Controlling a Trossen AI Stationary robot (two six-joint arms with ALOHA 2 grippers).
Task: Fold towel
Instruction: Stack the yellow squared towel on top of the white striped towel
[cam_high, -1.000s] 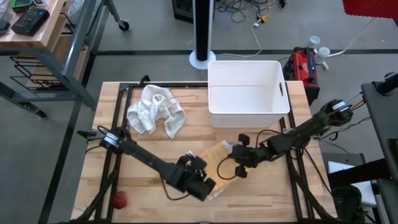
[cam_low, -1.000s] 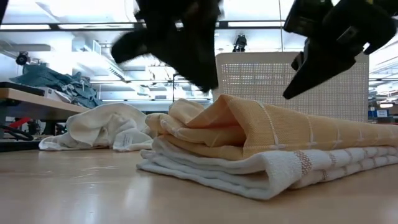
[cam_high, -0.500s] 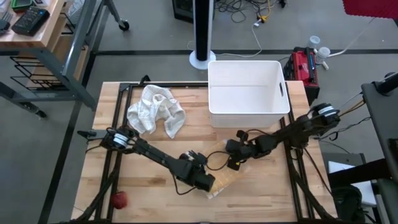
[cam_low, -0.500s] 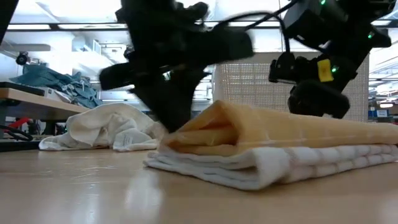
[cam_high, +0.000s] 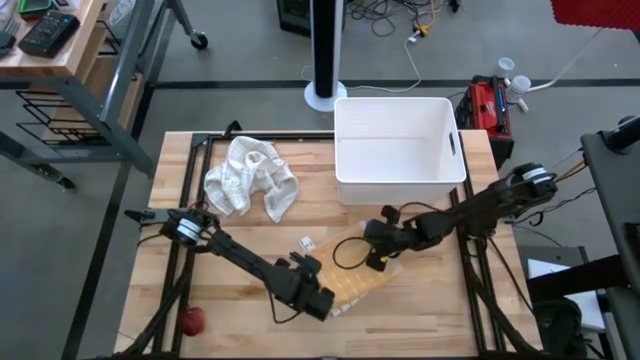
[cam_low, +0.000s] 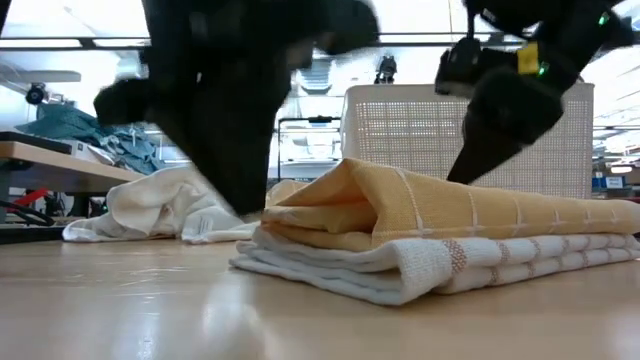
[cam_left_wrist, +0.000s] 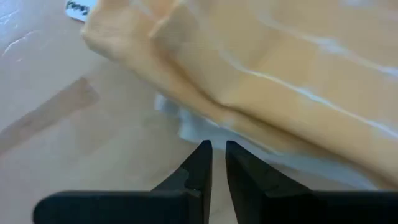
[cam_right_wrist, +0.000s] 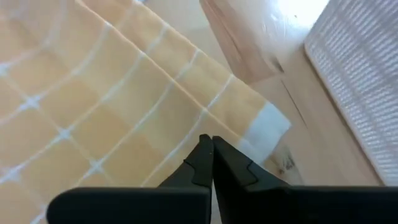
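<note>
The folded yellow checked cloth towel lies around the wooden table's middle, a little toward the front. Left gripper — fingers almost together — and right gripper — pressed together — hover close, probably tidying it.

A robotics lab or workshop is showing here: loose cables are trailing across the grey concrete floor, metal-framed workbenches are standing around, and fluorescent ceiling lights are glowing.
</note>
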